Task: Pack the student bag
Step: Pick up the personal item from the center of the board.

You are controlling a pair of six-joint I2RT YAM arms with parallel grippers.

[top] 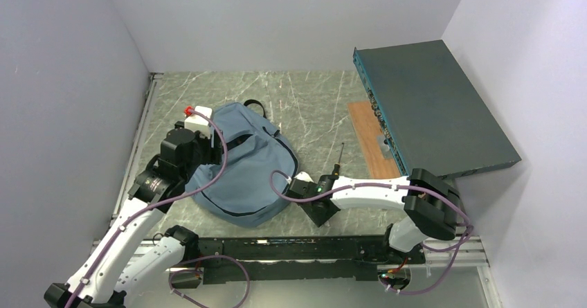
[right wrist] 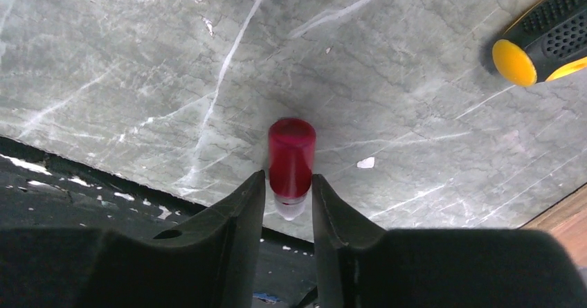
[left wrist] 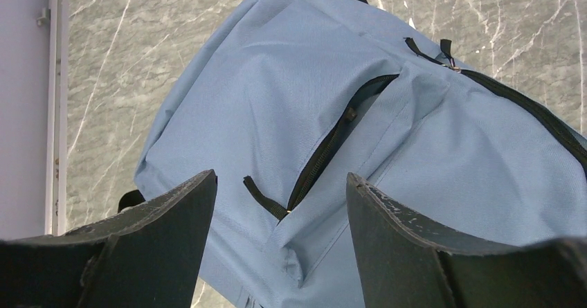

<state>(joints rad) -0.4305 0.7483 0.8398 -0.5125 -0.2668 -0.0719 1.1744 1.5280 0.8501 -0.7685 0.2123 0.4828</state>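
The student bag [top: 242, 173] lies left of centre on the counter [top: 311, 100], one zip gaping. The left tool [left wrist: 280, 178] hangs over it, jaws apart. The right tool [right wrist: 287, 178] narrowly flanks a red-capped stick [right wrist: 291, 145] on the near right; whether it grips, I cannot tell. This looks like the pick-up; next, carry it left into the bag. The counter is grey marble, the walls [top: 277, 17] pale.

Top camera: high behind the near edge, facing down over the whole table [top: 311, 107]. Left wrist camera: close above the backpack [left wrist: 277, 100], shared with the top view. Right wrist camera: very near the table, facing a red-capped tube [right wrist: 291, 157] and a screwdriver [right wrist: 547, 34].
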